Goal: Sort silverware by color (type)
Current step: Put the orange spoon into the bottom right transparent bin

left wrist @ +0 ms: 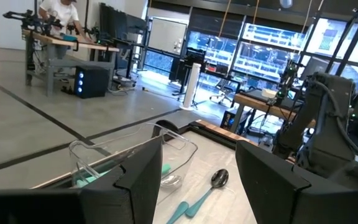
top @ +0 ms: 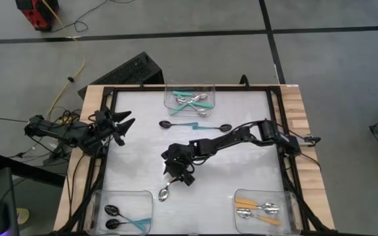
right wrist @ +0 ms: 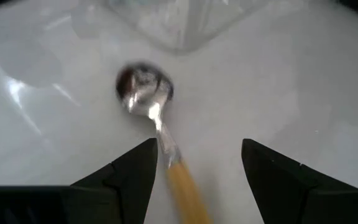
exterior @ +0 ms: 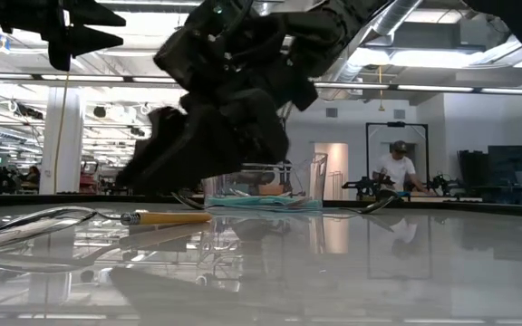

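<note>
Orange-handled spoon (right wrist: 160, 134) lies between your right end effector's (right wrist: 194, 171) open, empty fingers, so lower and close next.

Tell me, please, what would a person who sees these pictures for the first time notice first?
First comes the right gripper, reaching to the table's middle with jaws open over an orange-handled spoon that lies on the white surface. Next come the clear bins: the far bin with teal-handled silver spoons, the near left bin with black-bowled spoons, and the near right bin with orange-handled ones. The left gripper waits open at the left edge.
</note>
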`<control>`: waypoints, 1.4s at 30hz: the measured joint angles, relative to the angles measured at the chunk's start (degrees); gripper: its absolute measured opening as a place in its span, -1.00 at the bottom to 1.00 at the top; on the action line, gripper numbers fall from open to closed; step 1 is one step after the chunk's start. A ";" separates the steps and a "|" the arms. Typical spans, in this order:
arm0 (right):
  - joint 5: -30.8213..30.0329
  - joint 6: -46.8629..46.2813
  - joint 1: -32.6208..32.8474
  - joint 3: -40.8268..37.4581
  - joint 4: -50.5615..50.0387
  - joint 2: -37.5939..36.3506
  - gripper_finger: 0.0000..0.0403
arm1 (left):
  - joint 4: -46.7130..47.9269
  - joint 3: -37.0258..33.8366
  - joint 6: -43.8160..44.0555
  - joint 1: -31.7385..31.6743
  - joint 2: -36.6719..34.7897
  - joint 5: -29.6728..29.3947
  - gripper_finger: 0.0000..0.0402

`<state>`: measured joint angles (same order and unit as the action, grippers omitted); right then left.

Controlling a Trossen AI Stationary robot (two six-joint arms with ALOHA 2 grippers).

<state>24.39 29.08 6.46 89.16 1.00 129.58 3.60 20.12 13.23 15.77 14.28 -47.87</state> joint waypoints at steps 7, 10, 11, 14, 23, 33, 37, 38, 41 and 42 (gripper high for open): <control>2.76 -2.95 -0.95 0.57 -0.31 1.02 0.29 | -0.02 0.00 -0.18 -0.02 0.02 -0.91 -0.06; 2.71 -2.55 -1.56 0.57 -0.68 1.01 0.29 | 0.19 0.00 -0.18 -0.02 0.02 -0.91 -0.06; 2.73 -2.27 -1.77 0.55 -0.84 1.03 0.29 | 0.37 0.00 -0.14 0.00 0.02 -0.93 -0.06; 2.77 -2.23 -2.03 0.55 -1.02 1.03 0.29 | 0.48 0.00 -0.12 0.00 0.02 -0.93 -0.06; 2.73 -0.13 -1.79 0.55 -3.88 1.05 0.29 | 0.48 0.00 -0.35 0.00 0.02 -0.97 -0.06; 2.67 -0.46 -1.75 0.67 -2.52 2.68 0.29 | 0.52 0.00 -0.07 -0.01 0.02 -0.97 -0.06; 3.47 -2.59 -1.79 0.69 -1.80 3.69 0.29 | 0.52 0.00 -0.02 -0.02 0.00 -0.70 -0.06; 3.85 -3.23 -1.81 0.62 -1.65 3.85 0.29 | 0.52 0.00 0.00 -0.02 0.01 -0.64 -0.06; 3.86 -3.99 -1.79 0.66 -1.87 3.82 0.29 | 0.55 0.00 -0.01 -0.01 0.00 -0.62 -0.06; 3.86 -3.99 -1.79 0.66 -1.96 3.82 0.28 | 0.54 0.00 -0.02 0.00 0.00 -0.64 -0.06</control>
<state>28.25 25.09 4.67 89.82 -0.96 133.40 4.13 20.12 13.21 15.77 14.28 -48.51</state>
